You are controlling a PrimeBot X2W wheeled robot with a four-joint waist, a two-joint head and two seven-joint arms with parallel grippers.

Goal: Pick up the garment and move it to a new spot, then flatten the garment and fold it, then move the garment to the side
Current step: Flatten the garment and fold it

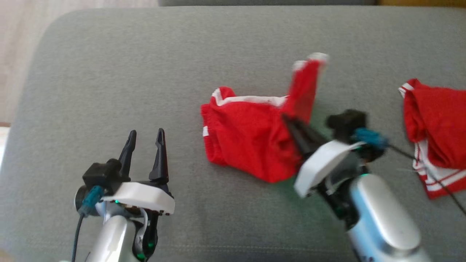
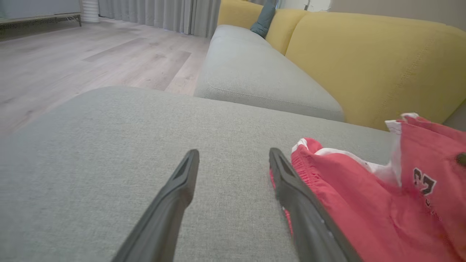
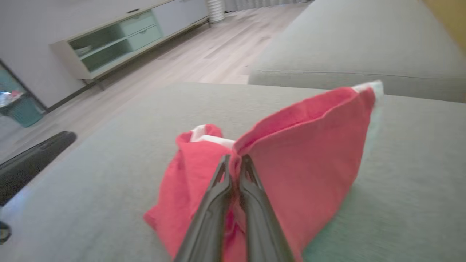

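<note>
A red garment with white trim (image 1: 251, 134) lies bunched in the middle of the grey sofa cushion (image 1: 145, 72). One corner of it stands lifted. My right gripper (image 1: 289, 122) is shut on a fold of that garment (image 3: 291, 156), its two fingers pressed together on the cloth (image 3: 235, 163). My left gripper (image 1: 145, 137) stands open to the left of the garment, nothing between its fingers (image 2: 233, 156). In the left wrist view the garment (image 2: 364, 196) lies just right of the right finger and shows a dark number print.
A second red garment with white stripes (image 1: 437, 134) lies at the cushion's right edge. A yellow sofa back (image 2: 382, 62) and another grey cushion (image 2: 255, 72) stand beyond. Wooden floor (image 2: 72, 62) and a low cabinet (image 3: 120, 40) lie off the cushion's left side.
</note>
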